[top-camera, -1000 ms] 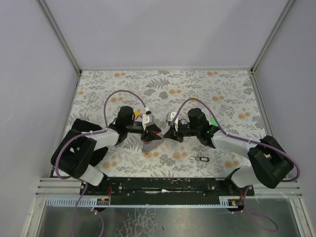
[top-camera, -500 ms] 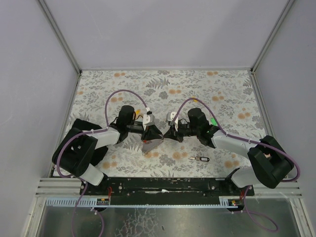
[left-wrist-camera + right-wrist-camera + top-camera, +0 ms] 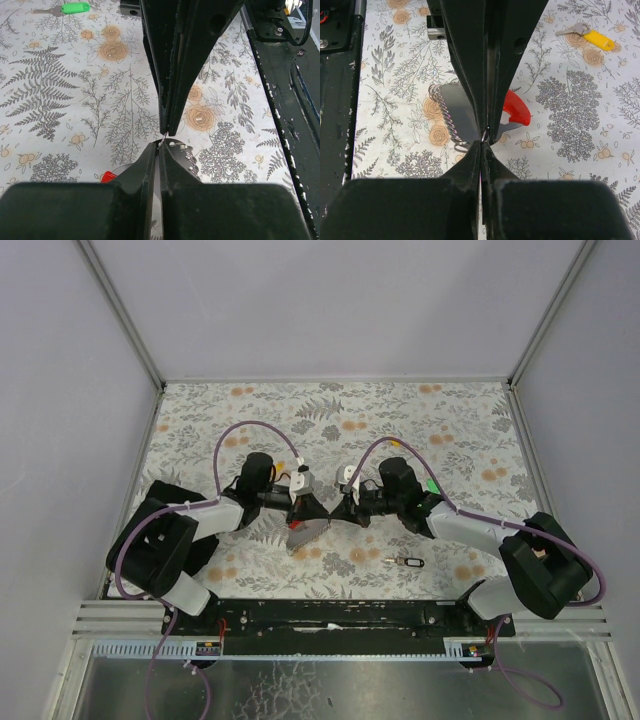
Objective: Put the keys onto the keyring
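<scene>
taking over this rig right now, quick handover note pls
Left gripper: shut. Right gripper: shut. They meet tip to tip, both apparently pinching a small metal ring.
Keyring: directly beneath the tips.
Black key, green key and yellow key: loose on the table.
Done: no key visibly threaded.
Left: every key.

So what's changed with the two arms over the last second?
The left fingers closed, pinching the small wire loop on the keyring, tip to tip with the right fingers. The right fingers stayed shut; the keyring and the black key did not move.
</scene>
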Controlling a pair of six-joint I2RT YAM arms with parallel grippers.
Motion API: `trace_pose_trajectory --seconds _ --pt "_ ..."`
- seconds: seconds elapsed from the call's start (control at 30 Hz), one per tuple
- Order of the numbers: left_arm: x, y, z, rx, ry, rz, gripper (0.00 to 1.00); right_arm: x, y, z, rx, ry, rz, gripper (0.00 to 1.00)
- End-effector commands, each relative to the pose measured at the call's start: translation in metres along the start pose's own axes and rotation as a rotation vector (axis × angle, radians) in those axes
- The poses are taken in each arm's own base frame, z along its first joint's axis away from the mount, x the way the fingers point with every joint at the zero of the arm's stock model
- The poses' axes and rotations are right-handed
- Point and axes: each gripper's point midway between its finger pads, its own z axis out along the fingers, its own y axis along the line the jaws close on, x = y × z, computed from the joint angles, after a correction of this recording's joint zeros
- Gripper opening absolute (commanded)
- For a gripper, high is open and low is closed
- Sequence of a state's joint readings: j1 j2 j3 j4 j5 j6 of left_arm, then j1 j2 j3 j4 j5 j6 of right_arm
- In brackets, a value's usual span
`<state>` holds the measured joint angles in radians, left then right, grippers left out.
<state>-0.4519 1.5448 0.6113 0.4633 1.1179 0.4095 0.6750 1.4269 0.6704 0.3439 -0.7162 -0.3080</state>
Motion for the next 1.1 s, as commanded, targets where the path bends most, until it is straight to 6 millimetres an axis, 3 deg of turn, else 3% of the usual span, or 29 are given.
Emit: trace_pose_trajectory --seconds 0.0,0.1,0.37,0.57,0.73,0.87,0.93,1.07 --pt "-0.009 0.004 0.002 -0.001 0.007 0.033 0.0 -0.025 -0.003 0.002 -0.01 -0.051 -0.059 0.0" --pt "-0.009 0.007 0.001 -0.056 0.048 0.019 0.0 -0.021 -0.005 -0.001 0.018 -0.036 -0.055 0.06" --pt "-0.004 0.01 -0.003 -0.21 0.2 0.031 0.0 -0.024 -0.011 -0.02 0.157 -0.061 -0.001 0.52" --pt "-0.006 0.011 -0.006 -0.267 0.303 0.07 0.0 -0.036 -0.026 -0.042 0.339 -0.179 -0.024 0.72" --pt "-0.012 0.008 -0.005 -0.276 0.329 0.099 0.0 -0.03 -0.02 -0.038 0.296 -0.184 -0.216 0.75" --pt "-0.014 0.006 -0.005 -0.278 0.33 0.107 0.0 -0.034 -0.022 -0.033 0.272 -0.181 -0.191 0.77" --pt "-0.015 0.004 -0.004 -0.273 0.326 0.112 0.0 -0.027 -0.018 -0.03 0.246 -0.165 -0.214 0.79" --pt "-0.018 -0.001 -0.003 -0.261 0.315 0.121 0.0 -0.034 -0.013 -0.026 0.222 -0.257 -0.299 0.73"
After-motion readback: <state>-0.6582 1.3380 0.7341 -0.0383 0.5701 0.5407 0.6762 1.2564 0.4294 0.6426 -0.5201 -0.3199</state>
